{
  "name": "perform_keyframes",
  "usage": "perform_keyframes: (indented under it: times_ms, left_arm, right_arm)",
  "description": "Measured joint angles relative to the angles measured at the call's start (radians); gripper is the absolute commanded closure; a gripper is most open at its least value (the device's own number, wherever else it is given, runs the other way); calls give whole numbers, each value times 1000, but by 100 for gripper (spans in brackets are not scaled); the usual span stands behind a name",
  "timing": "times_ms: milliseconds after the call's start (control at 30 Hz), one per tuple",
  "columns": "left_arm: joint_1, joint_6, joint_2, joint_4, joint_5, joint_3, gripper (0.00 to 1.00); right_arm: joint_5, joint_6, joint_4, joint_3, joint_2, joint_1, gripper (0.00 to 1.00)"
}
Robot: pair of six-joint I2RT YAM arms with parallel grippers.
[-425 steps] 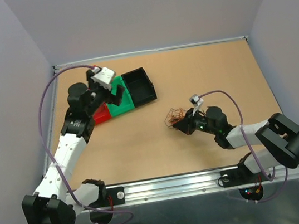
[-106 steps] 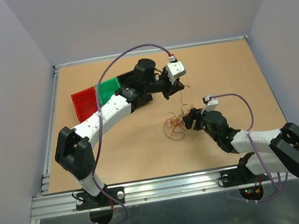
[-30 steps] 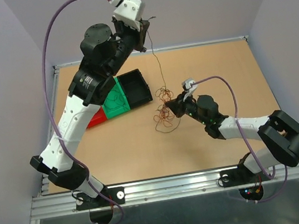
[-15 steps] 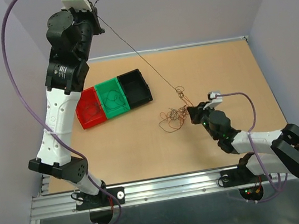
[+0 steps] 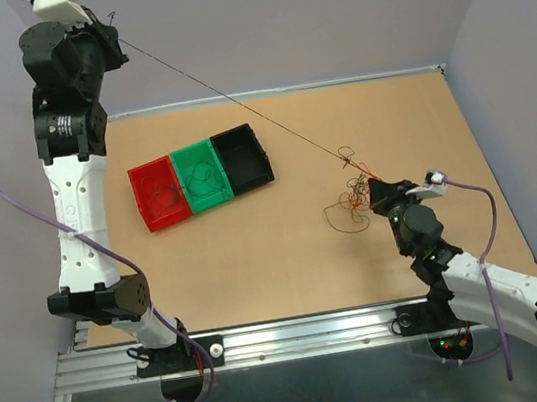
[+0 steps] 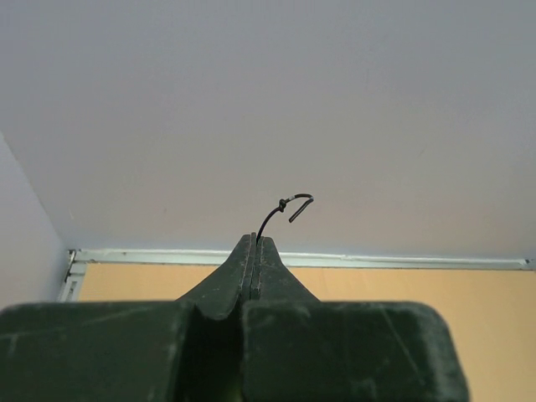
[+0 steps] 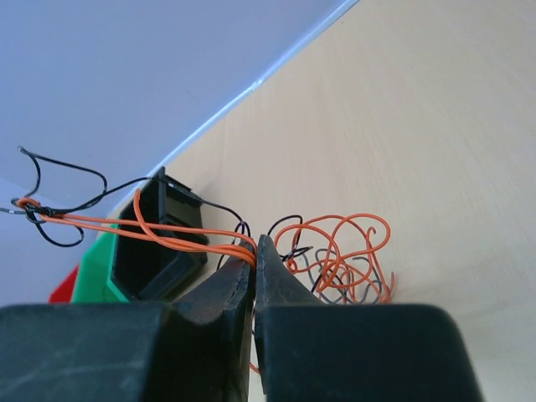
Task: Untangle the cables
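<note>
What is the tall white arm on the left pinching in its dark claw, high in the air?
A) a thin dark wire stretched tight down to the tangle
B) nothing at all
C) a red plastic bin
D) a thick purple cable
A: the left gripper is shut on a thin dark wire that runs taut down to the clump of orange and dark wires.

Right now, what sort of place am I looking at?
Probably a robotics test bench: two white-and-black robot arms bolted to a metal rail, and a brown board table boxed in by plain grey walls.
</note>
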Motion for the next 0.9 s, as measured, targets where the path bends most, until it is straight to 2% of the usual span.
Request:
perform_keyframes:
  times_ms: [100,233,300,400,433,500,567,667,700,767,800,900]
  left_arm:
    - [71,-58,0,-15,77,-1,100]
    - [224,-171,0,-46,261,-12,100]
    - [297,-190,0,-6,282,-32,100]
    - [399,-199,-17,131,290,-111,100]
    - [414,-198,-41,179,313,-167,100]
    - [406,-194,-80,223,359,-240,100]
    - [348,-154,-122,288,432,-317,100]
    - [221,-88,-187,329,470,-393,100]
    - [171,-58,-220,336,484,-421,100]
    - [119,-27,-270,349,504,-447,100]
    - [113,-18,-290,355,513,-450,100]
    - [111,-2,-355,393,543,-449,100]
  right_arm:
    - [17,53,-24,0,-19,0,94]
    - [31,156,-61,0,-69,0,91]
    - [86,173,-106,-9,-111,-5,89]
    - [193,183,-221,-62,-166,-45,71]
    - [208,177,-256,-71,-176,-50,71]
    - [209,152,-298,-72,-180,-51,70]
    - [198,117,-314,-72,-194,-51,68]
    - [171,64,-322,-72,-226,-51,65]
    - [167,53,-325,-72,-237,-51,45]
    - [158,31,-330,-72,-266,-51,14]
    - [154,25,-334,-71,-275,-51,2]
    - [73,-53,-337,-67,-288,-51,0]
